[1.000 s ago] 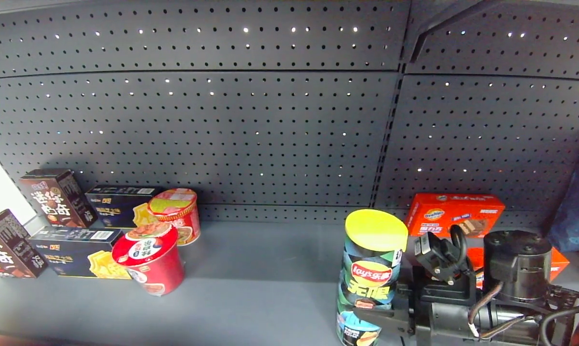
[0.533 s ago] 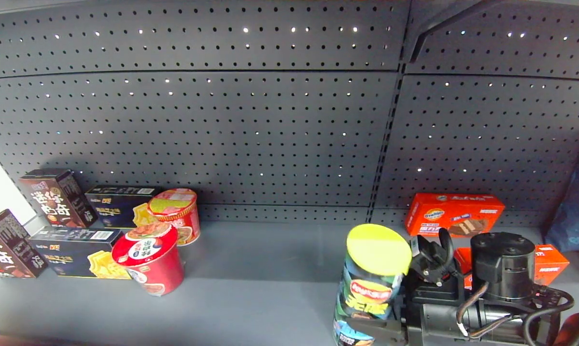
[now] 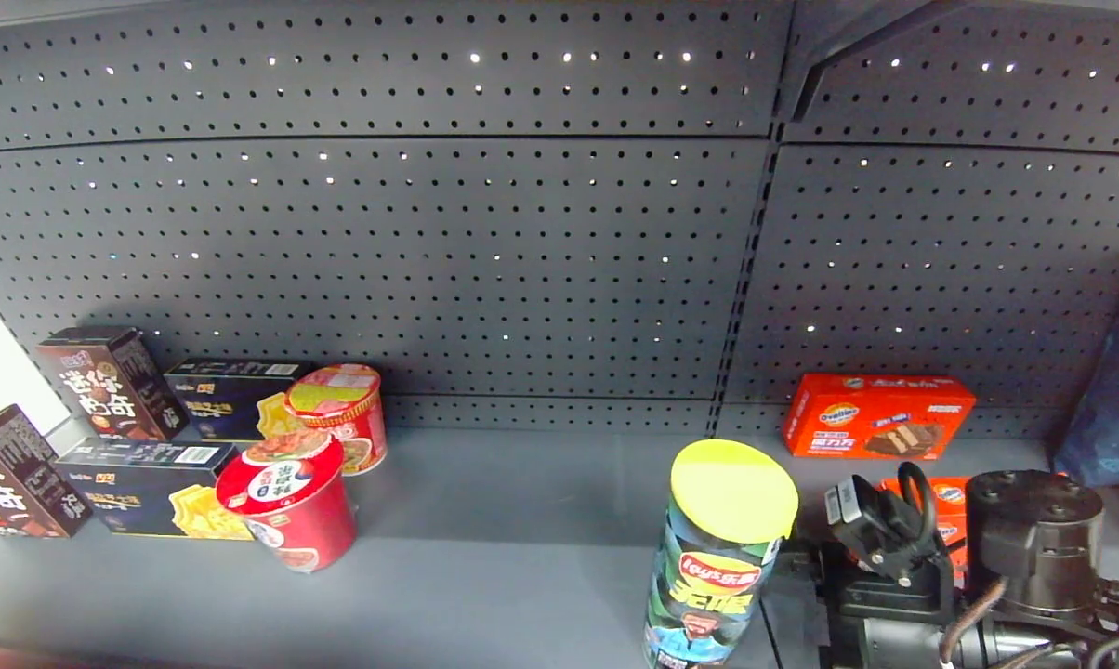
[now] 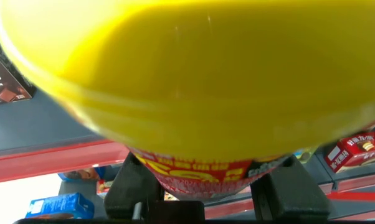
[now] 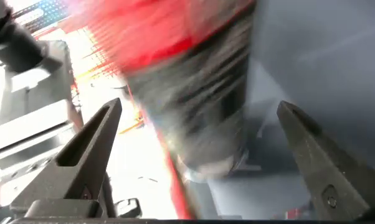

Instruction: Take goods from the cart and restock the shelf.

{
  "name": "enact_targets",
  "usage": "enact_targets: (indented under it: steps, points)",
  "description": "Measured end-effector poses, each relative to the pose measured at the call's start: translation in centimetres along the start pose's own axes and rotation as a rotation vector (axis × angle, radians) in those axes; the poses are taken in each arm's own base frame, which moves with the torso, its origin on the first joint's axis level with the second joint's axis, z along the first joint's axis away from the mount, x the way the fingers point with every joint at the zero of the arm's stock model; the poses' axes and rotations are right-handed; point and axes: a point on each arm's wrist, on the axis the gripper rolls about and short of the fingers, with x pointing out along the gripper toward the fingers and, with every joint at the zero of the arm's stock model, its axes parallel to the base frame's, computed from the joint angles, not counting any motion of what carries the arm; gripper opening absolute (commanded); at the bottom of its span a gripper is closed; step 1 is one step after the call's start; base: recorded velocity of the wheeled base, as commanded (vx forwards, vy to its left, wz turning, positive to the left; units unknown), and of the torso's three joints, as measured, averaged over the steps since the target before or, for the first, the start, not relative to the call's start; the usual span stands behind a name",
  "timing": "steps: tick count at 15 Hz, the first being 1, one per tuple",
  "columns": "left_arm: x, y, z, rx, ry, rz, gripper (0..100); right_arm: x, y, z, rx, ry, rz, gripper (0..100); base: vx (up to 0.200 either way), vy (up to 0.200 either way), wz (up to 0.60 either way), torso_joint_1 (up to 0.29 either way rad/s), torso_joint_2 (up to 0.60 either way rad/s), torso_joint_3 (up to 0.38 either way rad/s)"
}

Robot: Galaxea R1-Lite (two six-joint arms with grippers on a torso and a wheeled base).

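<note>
right pincer (image 5: pixel 200 106) spread wide, fingers (image 5: pixel 88 162) clear of the chip can (image 3: pixel 719 557), a gap on each side, gripping nothing. the can stands roughly upright on the grey shelf (image 3: pixel 522 567) between those fingers, yellow lid up (blurred in the wrist view, so its base can't be read). just behind this pincer's wrist, toward the pegboard panel (image 3: pixel 522 279), a near orange box (image 3: pixel 941 506) is partly hidden by the arm. a far orange box (image 3: pixel 875 413) sits farther back, against the panel. well off to the pincer's left are two red noodle cups (image 3: pixel 290 506), with dark boxes (image 3: pixel 151 488) beside them. left pincer (image 4: pixel 209 183) is closed on a yellow container (image 4: pixel 194 74) with a red label, fingers (image 4: pixel 134 193) pressed to both its sides. beyond that pincer: a red shelf edge (image 4: pixel 50 158), a blue pack (image 4: pixel 56 205), a red box (image 4: pixel 362 149)
</note>
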Motion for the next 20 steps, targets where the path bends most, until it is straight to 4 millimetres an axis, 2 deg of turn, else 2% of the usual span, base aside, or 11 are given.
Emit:
enact_targets:
  steps: [3, 5, 7, 10, 12, 15, 17, 20]
  points:
    - [-0.1, 0.0, 0.2, 0.0, -0.011, 0.001, 0, -2.4, 1.7, -0.6, -0.001, -0.004, -0.004, 100, 0.0, 0.0, 0.0, 0.0, 0.0, 0.0]
    - [-0.4, 0.1, 1.1, 0.0, -0.041, 0.0, 0, -4.4, 2.8, -1.0, -0.009, -0.02, -0.018, 100, 0.0, 0.0, 0.0, 0.0, 0.0, 0.0]
    - [-1.0, 0.2, 3.5, 0.007, -0.097, -0.01, 0, -6.5, 3.8, -1.2, -0.017, -0.044, -0.07, 100, 0.0, 0.0, 0.0, 0.0, 0.0, 0.0]
    - [-1.4, 0.5, 9.2, 0.04, -0.174, -0.067, 0, -9.6, 5.1, -1.2, -0.002, -0.041, -0.26, 100, 0.0, 0.0, 0.0, 0.0, 0.0, 0.0]
    - [-0.4, 0.4, 12.6, 0.06, -0.187, -0.14, 0, -11.3, 5.6, -0.8, 0.019, -0.007, -0.478, 100, 0.0, 0.0, 0.0, 0.0, 0.0, 0.0]
    - [2.9, -0.8, 15.6, 0.072, -0.145, -0.276, 0, -13.9, 6.9, 0.4, 0.015, -0.016, -0.738, 100, 0.0, 0.0, 0.0, 0.0, 0.0, 0.0]
    - [4.8, -2.0, 16.0, 0.051, -0.084, -0.4, 0, -15.3, 7.9, 0.7, 0.003, -0.057, -0.807, 100, 0.0, 0.0, 0.0, 0.0, 0.0, 0.0]
    - [7.3, -3.5, 14.7, 0.05, 0.045, -0.504, 0, -17.3, 9.3, 0.4, 0.005, -0.156, -0.89, 100, 0.0, 0.0, 0.0, 0.0, 0.0, 0.0]
